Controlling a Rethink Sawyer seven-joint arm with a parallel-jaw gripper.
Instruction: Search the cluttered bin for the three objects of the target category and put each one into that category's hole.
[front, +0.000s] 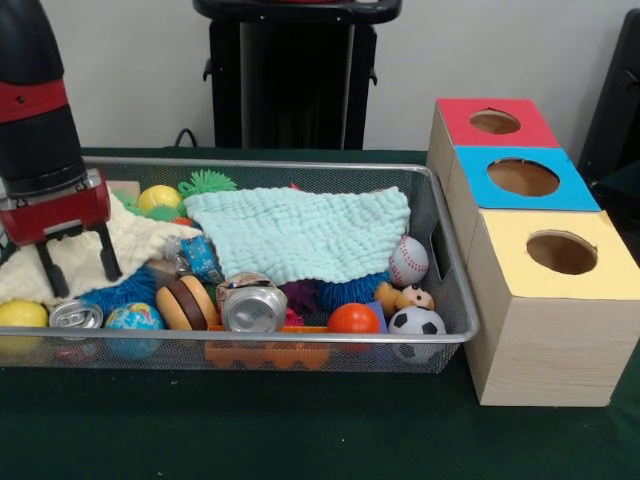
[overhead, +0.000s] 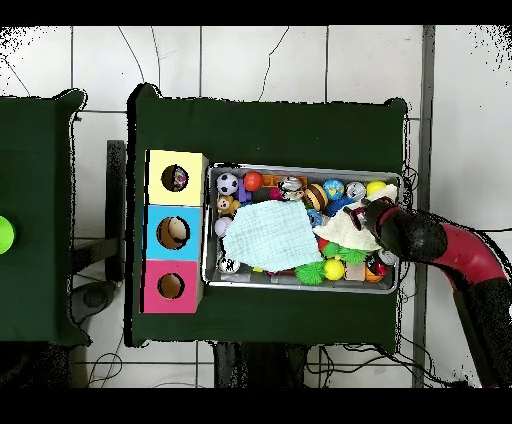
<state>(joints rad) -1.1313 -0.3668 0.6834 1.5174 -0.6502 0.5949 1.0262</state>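
The claw (front: 72, 262) hangs spread and empty over the cream cloth (front: 70, 255) at the wire bin's (front: 455, 300) end. A baseball (front: 408, 261) lies beside the mint cloth (front: 300, 235): probably light, firm, round, best pinched across its middle.

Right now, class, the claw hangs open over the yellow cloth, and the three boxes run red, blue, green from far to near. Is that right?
Not quite: the nearest box is topped yellow, not green, as the front view shows. The claw does hang open over the yellow cloth.
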